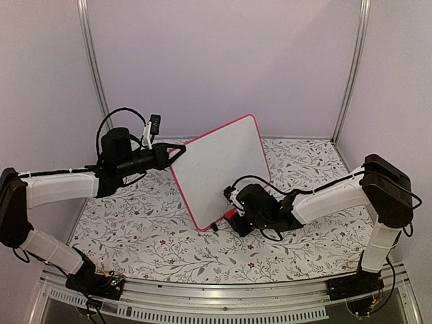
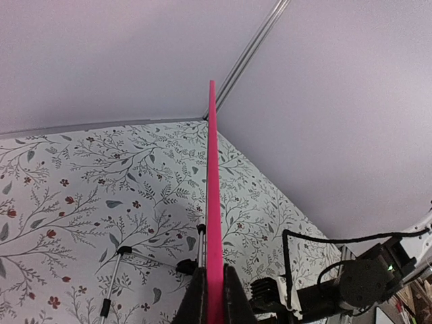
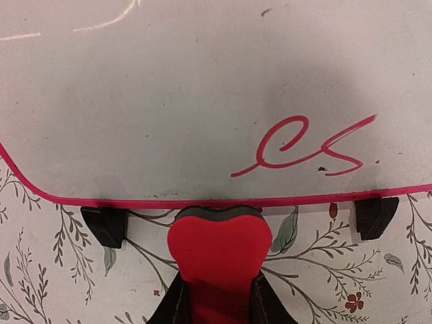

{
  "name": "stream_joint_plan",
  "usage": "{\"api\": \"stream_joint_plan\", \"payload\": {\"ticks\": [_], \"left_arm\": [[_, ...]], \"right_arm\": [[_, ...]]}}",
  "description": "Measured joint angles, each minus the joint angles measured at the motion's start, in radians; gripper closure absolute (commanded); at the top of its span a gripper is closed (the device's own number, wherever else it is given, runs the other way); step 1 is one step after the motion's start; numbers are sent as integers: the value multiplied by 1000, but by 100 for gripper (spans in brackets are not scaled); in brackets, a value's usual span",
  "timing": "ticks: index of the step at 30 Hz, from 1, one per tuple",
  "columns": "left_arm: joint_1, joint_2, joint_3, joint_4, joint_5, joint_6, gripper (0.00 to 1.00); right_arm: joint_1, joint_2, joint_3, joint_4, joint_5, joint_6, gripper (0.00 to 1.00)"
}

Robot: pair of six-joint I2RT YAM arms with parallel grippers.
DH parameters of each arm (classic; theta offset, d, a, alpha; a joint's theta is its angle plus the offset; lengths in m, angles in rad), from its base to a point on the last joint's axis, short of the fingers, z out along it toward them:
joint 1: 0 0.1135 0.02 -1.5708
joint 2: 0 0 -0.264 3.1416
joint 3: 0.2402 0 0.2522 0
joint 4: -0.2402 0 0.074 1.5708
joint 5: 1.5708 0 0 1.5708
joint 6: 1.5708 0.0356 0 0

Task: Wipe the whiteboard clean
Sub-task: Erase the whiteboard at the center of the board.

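The whiteboard (image 1: 223, 169), white with a thin pink frame, stands tilted on the table. My left gripper (image 1: 178, 154) is shut on its upper left edge. In the left wrist view that pink edge (image 2: 212, 202) runs straight up from between the fingers (image 2: 196, 300). My right gripper (image 1: 235, 210) is shut on a red eraser (image 1: 229, 215) at the board's lower edge. In the right wrist view the eraser (image 3: 219, 250) touches the bottom frame, below the white surface (image 3: 169, 101). Red handwriting (image 3: 304, 145) sits up and to the right of it. Two black feet (image 3: 104, 225) (image 3: 376, 216) flank the eraser.
A floral cloth (image 1: 148, 229) covers the table. Lilac walls and metal posts (image 1: 93, 67) (image 1: 351, 67) close in the back and sides. Thin metal stand legs (image 2: 111, 283) lie behind the board. The right arm (image 2: 351, 283) shows in the left wrist view.
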Motion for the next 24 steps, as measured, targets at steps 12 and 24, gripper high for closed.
{"api": "stream_joint_plan", "payload": {"ticks": [12,24], "left_arm": [[0,0,0,0,0,-3,100],[0,0,0,0,0,-3,100]], "right_arm": [[-45,-77,142,-116,56,-71,76],[-56,-29,171,-171,66,-89,77]]}}
